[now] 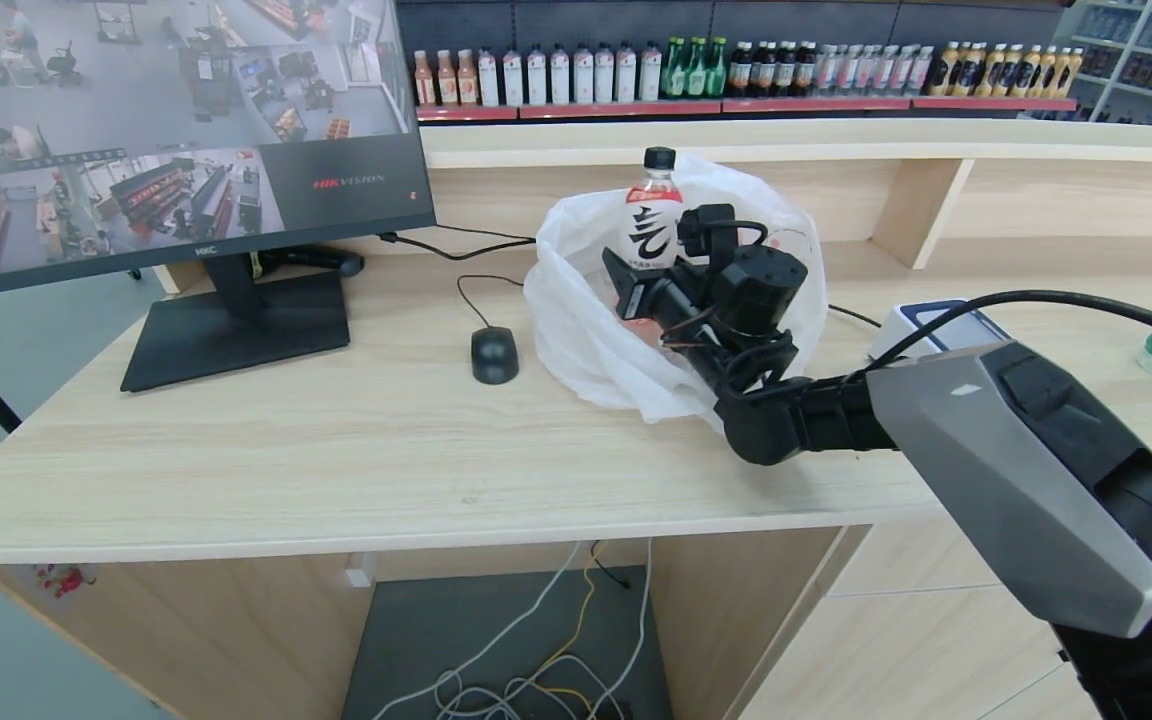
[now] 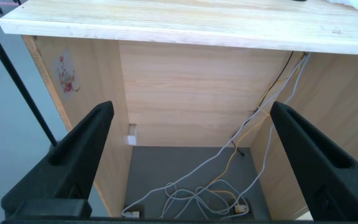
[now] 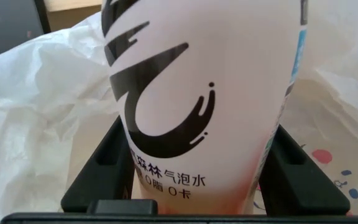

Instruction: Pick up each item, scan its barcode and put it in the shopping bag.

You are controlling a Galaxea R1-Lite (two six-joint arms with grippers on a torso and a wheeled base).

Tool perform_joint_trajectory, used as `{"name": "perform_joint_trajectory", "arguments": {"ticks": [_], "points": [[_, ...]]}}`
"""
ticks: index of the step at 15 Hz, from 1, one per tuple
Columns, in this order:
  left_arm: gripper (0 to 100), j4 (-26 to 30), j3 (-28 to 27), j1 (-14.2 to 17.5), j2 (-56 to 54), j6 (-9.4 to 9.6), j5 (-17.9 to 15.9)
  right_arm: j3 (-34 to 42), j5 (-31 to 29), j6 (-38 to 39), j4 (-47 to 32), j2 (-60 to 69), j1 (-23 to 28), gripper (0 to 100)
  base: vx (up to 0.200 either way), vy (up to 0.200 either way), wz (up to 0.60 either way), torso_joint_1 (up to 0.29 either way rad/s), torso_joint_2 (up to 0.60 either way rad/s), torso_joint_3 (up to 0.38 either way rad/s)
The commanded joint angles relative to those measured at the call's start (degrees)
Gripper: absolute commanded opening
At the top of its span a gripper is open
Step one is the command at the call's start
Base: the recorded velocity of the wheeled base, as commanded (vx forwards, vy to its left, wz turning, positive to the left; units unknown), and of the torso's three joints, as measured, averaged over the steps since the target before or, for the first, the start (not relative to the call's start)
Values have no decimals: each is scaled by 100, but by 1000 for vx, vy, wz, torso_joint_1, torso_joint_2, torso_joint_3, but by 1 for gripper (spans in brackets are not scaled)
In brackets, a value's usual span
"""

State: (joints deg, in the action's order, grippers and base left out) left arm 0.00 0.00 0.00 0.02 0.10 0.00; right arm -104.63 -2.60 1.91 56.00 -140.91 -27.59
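Head cam: R hand [image 1: 639,290] clamps bottle [image 1: 651,215] in bag [image 1: 576,330]; L wrist cam: L hand [image 2: 191,118] apart.

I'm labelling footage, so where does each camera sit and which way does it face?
Head: on the head, facing forward and down at the counter; right end effector holds the bottle at the bag.
Left wrist: low before the counter, facing cables under it; left end effector open.
Right wrist: close on the bottle, bag behind; its end effector grips it.
Shared: head and right wrist show bottle and bag.
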Motion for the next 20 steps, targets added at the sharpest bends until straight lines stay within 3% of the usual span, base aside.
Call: {"name": "perform_joint_trajectory", "arguments": {"ticks": [1, 12, 19, 20], "points": [[100, 0, 0, 0, -2, -1, 0, 22, -4, 2, -19, -50, -1, 0, 0, 0, 0, 0, 0, 0], [100, 0, 0, 0, -2, -1, 0, 83, 5, 2, 95, 116, -36, 0, 0, 0, 0, 0, 0, 0], [100, 0, 0, -9, -2, -1, 0, 593, 5, 11, 156, 301, -71, 0, 0, 0, 0, 0, 0, 0], [100, 0, 0, 0, -2, -1, 0, 628, -4, 37, 156, 310, -71, 100, 0, 0, 0, 0, 0, 0]]}}
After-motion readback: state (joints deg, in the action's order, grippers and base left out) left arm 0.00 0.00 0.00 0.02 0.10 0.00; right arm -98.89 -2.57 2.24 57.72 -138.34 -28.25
